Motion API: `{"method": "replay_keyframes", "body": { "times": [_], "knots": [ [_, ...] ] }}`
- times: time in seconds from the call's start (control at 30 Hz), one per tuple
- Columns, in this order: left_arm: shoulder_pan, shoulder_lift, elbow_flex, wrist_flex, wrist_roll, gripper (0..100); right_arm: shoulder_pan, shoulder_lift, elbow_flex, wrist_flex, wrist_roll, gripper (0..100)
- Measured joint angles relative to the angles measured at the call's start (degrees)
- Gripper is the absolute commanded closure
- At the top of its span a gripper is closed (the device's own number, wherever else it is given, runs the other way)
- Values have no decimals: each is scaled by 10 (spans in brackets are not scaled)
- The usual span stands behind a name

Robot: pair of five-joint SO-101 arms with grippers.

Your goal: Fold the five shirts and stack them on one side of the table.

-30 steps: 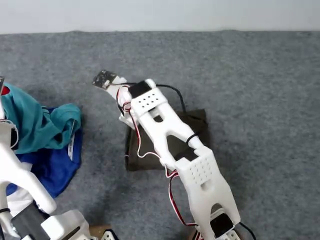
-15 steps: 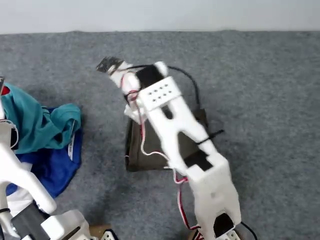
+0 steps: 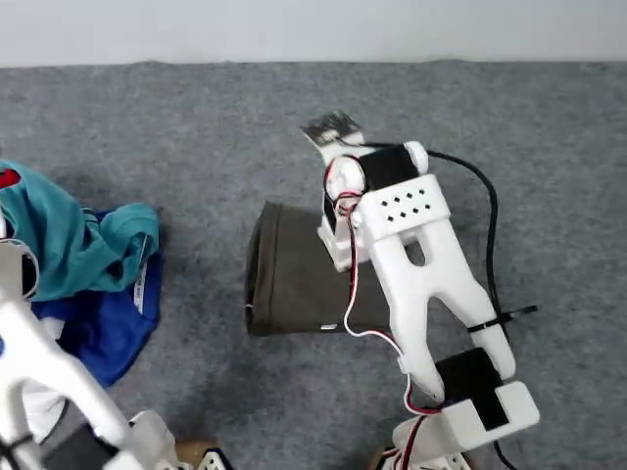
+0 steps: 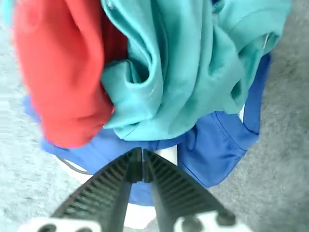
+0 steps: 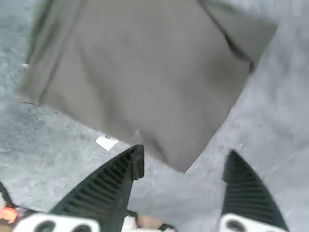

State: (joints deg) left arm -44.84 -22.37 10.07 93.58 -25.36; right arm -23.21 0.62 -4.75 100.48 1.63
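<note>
The olive shirt (image 3: 289,279), soft cloth folded into a flat, near-square pad, lies mid-way across the fuzzy grey table (image 3: 549,147), rounded fold toward the left edge, under the right gripper (image 5: 186,159), spread wide and empty, while the left gripper (image 4: 143,162) hangs pinched together, empty, over crumpled teal shirt (image 4: 193,72) at the left edge.

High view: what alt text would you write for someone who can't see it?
The white right arm stands over a folded dark brown shirt in the middle of a grey table. At the table's left edge lies a crumpled heap, a teal shirt on a blue shirt, with part of the white left arm beside it.
</note>
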Motion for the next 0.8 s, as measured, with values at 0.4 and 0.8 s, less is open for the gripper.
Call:
{"method": "replay_keyframes", "body": {
  "times": [0.4,0.8],
  "knots": [
    [29,-239,218,-29,9,986,97,1,69,-181,-56,772],
    [28,-356,360,-94,9,985,126,170,3,-302,-2,968]
  ]
}}
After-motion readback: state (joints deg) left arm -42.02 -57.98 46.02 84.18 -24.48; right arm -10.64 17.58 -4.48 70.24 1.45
